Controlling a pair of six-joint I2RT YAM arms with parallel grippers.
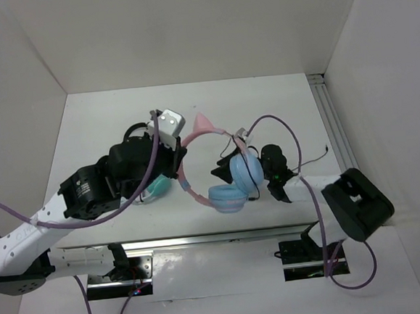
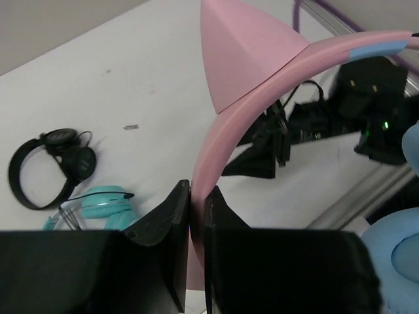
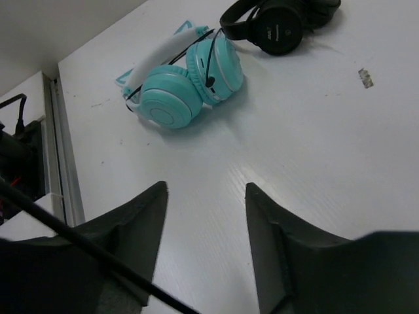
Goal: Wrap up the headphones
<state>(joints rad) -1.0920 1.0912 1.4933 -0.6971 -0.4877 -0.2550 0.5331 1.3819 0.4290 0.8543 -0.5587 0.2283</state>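
Note:
The headphones have a pink cat-ear headband [image 1: 206,130] and light blue ear cups [image 1: 245,172], and they are held up above the table. My left gripper [image 1: 182,164] is shut on one side of the headband, which rises between its fingers in the left wrist view [image 2: 262,85]. My right gripper [image 1: 223,170] is open and empty, just left of the upper ear cup. In the right wrist view its fingers [image 3: 252,196] stand wide apart over bare table. A thin black cable [image 3: 78,245] crosses its left finger.
A teal-cupped pair [image 1: 157,184] lies under my left arm and shows in the right wrist view [image 3: 180,82]. A small black pair [image 3: 275,23] lies beyond it. A metal rail [image 1: 332,122] runs along the table's right edge. White walls enclose the table.

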